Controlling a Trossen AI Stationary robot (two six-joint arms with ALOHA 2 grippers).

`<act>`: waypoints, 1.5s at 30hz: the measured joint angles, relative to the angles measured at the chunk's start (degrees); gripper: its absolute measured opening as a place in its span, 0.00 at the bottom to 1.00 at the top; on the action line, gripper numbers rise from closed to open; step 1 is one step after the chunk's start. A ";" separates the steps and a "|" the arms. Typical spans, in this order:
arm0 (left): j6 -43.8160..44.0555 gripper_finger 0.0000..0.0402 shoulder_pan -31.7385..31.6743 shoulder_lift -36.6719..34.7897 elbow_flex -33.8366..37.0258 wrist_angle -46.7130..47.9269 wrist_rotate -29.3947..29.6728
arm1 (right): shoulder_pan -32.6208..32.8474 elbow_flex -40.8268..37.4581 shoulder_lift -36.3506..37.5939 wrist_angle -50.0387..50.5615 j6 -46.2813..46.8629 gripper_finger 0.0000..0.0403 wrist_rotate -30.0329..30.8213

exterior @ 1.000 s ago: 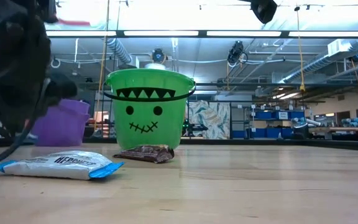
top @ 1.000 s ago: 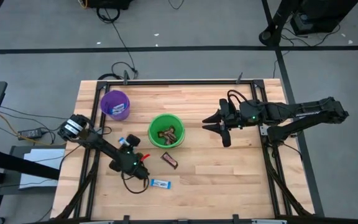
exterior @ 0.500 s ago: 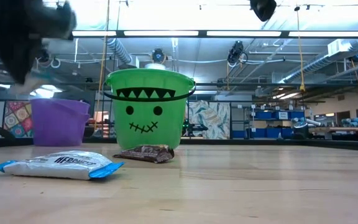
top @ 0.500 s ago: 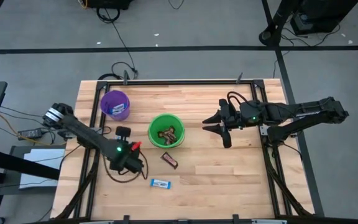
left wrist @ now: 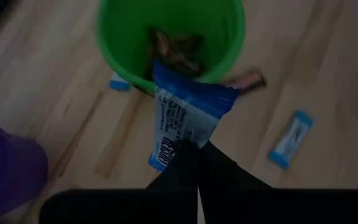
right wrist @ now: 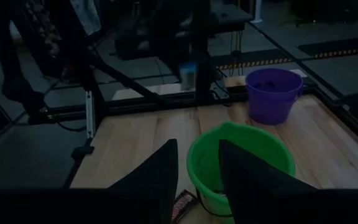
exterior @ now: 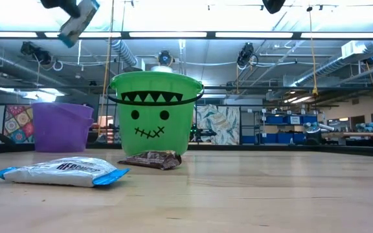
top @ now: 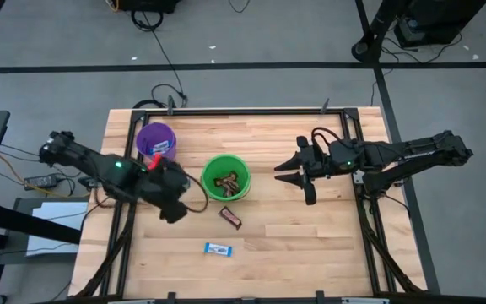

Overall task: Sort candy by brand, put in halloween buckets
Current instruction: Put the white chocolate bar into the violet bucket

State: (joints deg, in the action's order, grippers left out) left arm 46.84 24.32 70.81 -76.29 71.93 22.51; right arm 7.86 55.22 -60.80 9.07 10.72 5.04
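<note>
The left hand (left wrist: 197,163) hangs above the surface (top: 310,245) between the purple bucket (top: 156,141) and the green bucket (top: 226,176), its fingers pressed together on one end of a blue-and-white bar (left wrist: 185,118). The bar dangles free below the pinch, its loose end over the near rim of the green bucket in the wrist view. In the low view it shows high up, well clear of both rims (exterior: 78,21).

The green bucket already holds several brown bars (left wrist: 176,48). The purple bucket seems to hold at least one blue wrapper, though its inside is hard to read. A second blue-and-white bar (top: 218,249) lies flat on the near part of the surface, and one brown bar (top: 229,217) lies just beside the green bucket on its near side. A small blue scrap shows by the green bucket's wall in the wrist view; what it is I cannot tell.

The right hand (top: 292,169) waits to the right of the green bucket, fingers spread, holding nothing.

The bars look light and thin, with slick crinkly wrappers over a stiff slab. A pinch on the crimped end lets a bar swing and could slip; across the middle would be firmer. The bars lying flat offer little edge, so the fingers would likely have to straddle the narrow width and press low against the wood. By brand, the held bar probably belongs in the purple bucket, to the left.
</note>
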 joint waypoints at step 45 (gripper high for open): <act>40.30 0.00 -6.45 -26.36 12.88 18.21 37.37 | 1.13 0.00 0.00 -0.93 -1.90 0.32 -0.15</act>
State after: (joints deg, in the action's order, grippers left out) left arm 87.14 17.86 44.45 -63.41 90.14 59.88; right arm 8.99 55.22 -60.80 8.15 8.82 4.89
